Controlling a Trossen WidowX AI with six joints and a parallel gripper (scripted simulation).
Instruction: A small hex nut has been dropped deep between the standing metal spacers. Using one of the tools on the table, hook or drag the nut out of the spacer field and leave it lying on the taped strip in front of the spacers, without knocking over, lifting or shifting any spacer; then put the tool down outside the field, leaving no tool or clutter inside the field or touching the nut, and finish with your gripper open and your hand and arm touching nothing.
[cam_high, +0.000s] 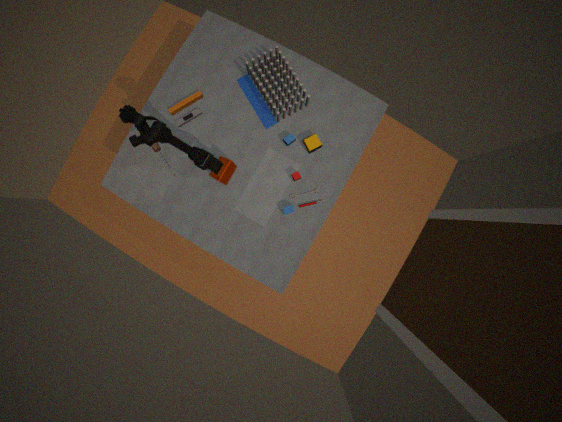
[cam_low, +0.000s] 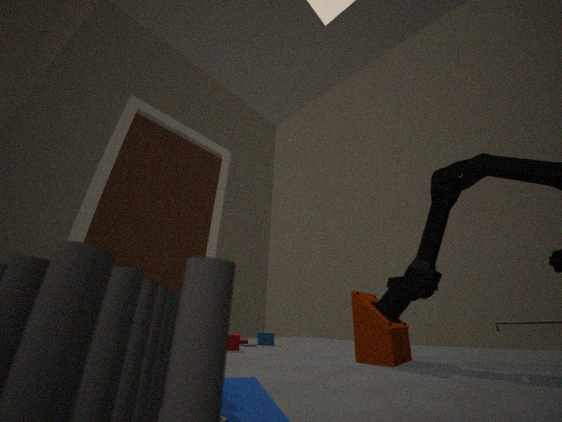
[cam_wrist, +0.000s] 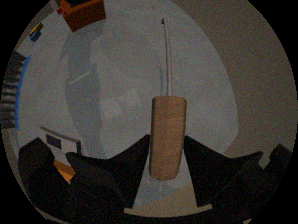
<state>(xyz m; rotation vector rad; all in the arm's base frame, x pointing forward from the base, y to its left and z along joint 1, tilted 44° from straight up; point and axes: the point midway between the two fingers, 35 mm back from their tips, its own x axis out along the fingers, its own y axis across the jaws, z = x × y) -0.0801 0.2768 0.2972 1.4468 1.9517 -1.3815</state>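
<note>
My gripper (cam_high: 155, 145) (cam_wrist: 166, 138) is shut on the wooden handle of a hook tool (cam_wrist: 168, 120). The thin shaft points away from the fingers and ends in a small bent tip; in the exterior view the shaft (cam_low: 530, 322) is level above the table, the gripper mostly out of frame. The standing metal spacers (cam_high: 277, 85) (cam_low: 202, 325) (cam_wrist: 9, 95) are upright in rows, well away from tool and gripper. The blue taped strip (cam_high: 256, 102) (cam_low: 252, 400) (cam_wrist: 22, 85) runs along their front. I cannot make out the hex nut in any view.
An orange bar (cam_high: 185, 102) and a grey tool with a dark middle (cam_high: 188, 116) lie between arm and spacers. The orange arm base (cam_high: 226, 171) (cam_low: 377, 335), a yellow block (cam_high: 313, 143), blue blocks (cam_high: 289, 139) (cam_high: 288, 209), a red cube (cam_high: 296, 176) and a red-handled tool (cam_high: 308, 204) are farther off.
</note>
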